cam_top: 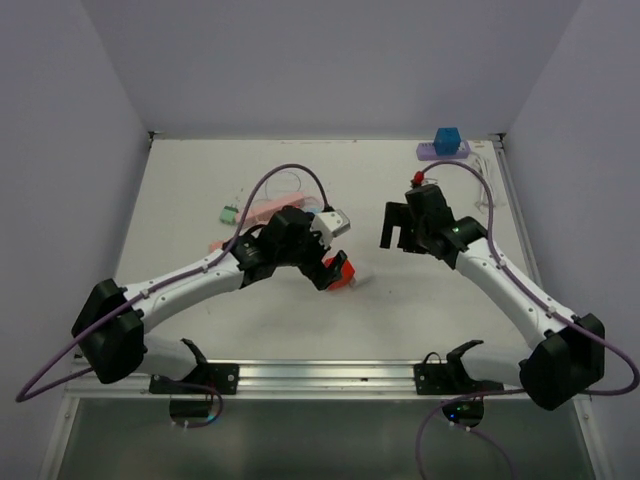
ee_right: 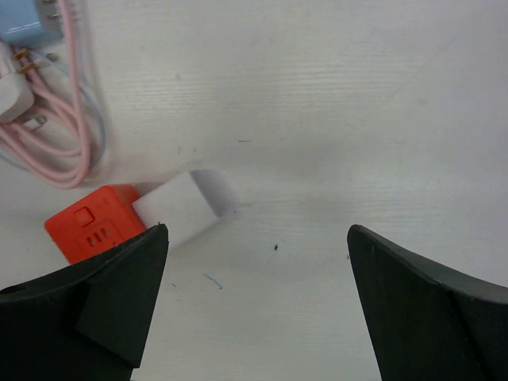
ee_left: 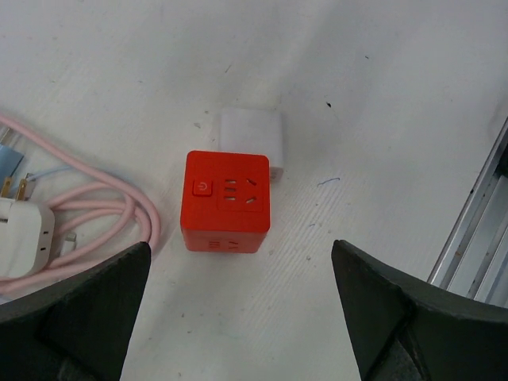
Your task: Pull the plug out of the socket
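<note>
- Red socket cube [ee_left: 226, 202] lies on the table [ee_left: 381, 95], white plug [ee_left: 251, 139] in one side.
- Left gripper [ee_left: 238, 313] hovers over it, spread and empty; right gripper [ee_right: 258, 305] likewise, nearby.
- Approach step, likely: next, pin the cube, pinch the plug, pull.

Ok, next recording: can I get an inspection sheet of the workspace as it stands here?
Surface: white table, a few small dark marks.
Job's things: white plug seated in one side of the red socket cube, which rests on the table.
Clutter: pink cable in a coil, white charger beside it, green connector, purple strip with a blue block at the far right corner.
Grippers: left gripper open, holding nothing; right gripper open, holding nothing.
Cables: purple arm cable looping above the left arm.
Surroundings: grey walls; metal rail at the near edge.
</note>
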{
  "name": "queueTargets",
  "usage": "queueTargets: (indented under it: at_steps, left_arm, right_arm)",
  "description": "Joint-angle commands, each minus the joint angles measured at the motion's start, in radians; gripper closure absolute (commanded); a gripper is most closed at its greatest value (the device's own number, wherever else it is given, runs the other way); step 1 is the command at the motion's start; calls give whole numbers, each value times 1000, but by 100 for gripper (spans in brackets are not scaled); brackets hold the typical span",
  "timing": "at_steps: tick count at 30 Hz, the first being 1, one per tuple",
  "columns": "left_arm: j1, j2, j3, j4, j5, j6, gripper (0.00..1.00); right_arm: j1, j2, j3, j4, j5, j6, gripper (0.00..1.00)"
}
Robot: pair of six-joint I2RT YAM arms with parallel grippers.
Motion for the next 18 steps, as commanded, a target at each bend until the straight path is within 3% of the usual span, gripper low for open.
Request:
queueTargets:
  at_steps: [1, 8, 18]
  left_arm:
    - [-30, 91, 115, -88, -9, 108, 0]
    - [-61, 284, 283, -214, -26, 161, 0]
    - [-78, 431, 371, -291, -49, 208, 3]
  right_arm:
    - [-79, -91, -65, -13, -2, 35, 1]
    - [-181, -156, -174, 10, -70, 30, 1]
    - [-219, -176, -220, 59, -119, 4, 1]
